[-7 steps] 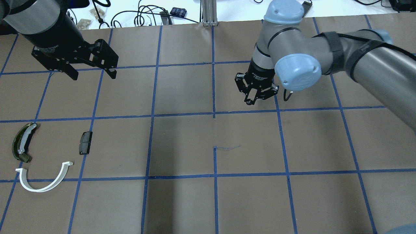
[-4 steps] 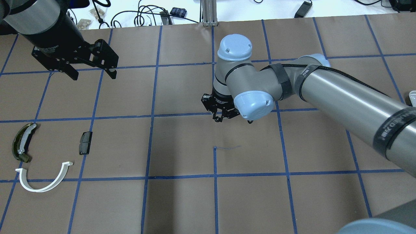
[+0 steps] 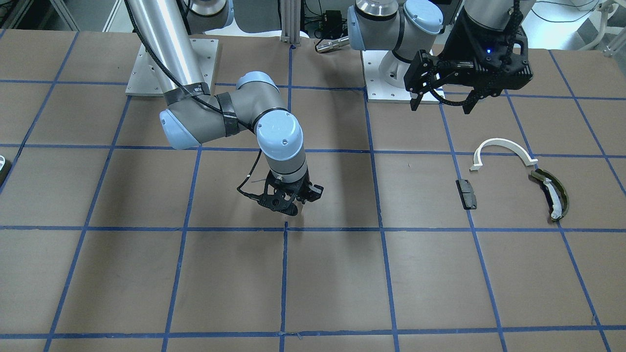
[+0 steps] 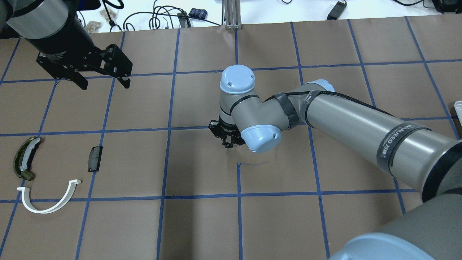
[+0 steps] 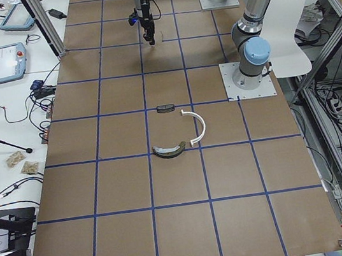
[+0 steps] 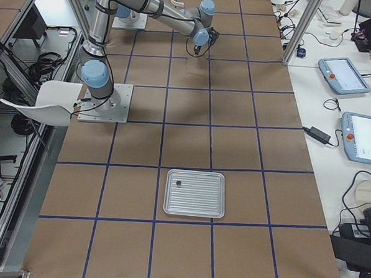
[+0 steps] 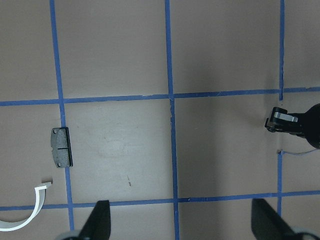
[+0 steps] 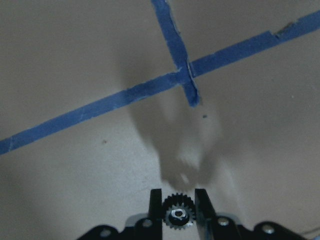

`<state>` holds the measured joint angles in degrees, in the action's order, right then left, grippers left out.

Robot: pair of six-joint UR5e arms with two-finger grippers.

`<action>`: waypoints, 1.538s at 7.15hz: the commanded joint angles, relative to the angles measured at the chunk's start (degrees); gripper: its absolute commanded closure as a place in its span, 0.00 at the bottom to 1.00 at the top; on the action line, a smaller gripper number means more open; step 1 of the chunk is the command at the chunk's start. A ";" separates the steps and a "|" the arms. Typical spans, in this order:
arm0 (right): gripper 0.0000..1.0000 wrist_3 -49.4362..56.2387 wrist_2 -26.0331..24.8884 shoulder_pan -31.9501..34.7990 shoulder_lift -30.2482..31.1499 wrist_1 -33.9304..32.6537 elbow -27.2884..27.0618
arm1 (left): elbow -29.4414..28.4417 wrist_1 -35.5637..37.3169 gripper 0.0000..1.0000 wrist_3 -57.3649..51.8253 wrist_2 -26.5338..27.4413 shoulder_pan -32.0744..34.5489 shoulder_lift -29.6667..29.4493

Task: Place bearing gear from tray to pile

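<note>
So the right gripper [image 4: 228, 145] has the bearing gear [image 8: 178, 216] pinched between its two fingers. You can only really see it in the wrist camera: a little toothed wheel, upright, with its face to the lens. It hangs low over the middle of the table [image 4: 202, 224], right by a crossing of the blue tape lines [image 8: 175, 45].

The pile [image 3: 503, 143] is way over on the robot's left, well apart from the gear. It's made up of the dark grey block [image 4: 95, 159], the white half-ring [image 4: 50, 209] and the olive curved piece [image 4: 23, 162]. The block is the closest of the three to the gear, and its long side runs away from the robot.

The left gripper [image 4: 104, 83] is nearer the pile, but it hovers high with its jaws spread wide and nothing in them.

My guess is the right arm is about to let go of the gear right here, in the middle of the table.

The tray [image 6: 193, 208] sits at the far right end with one small dark part [image 6: 179, 183] in it.
</note>
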<state>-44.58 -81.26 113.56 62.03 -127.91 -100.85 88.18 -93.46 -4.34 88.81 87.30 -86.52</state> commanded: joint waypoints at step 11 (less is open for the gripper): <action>0.00 85.13 -10.04 -68.86 18.66 24.47 -0.23 | 9.73 34.88 0.00 18.82 -7.25 18.76 -26.04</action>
<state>31.95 -88.80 51.44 80.93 -102.82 -101.09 97.49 -64.04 11.66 81.37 103.09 -108.71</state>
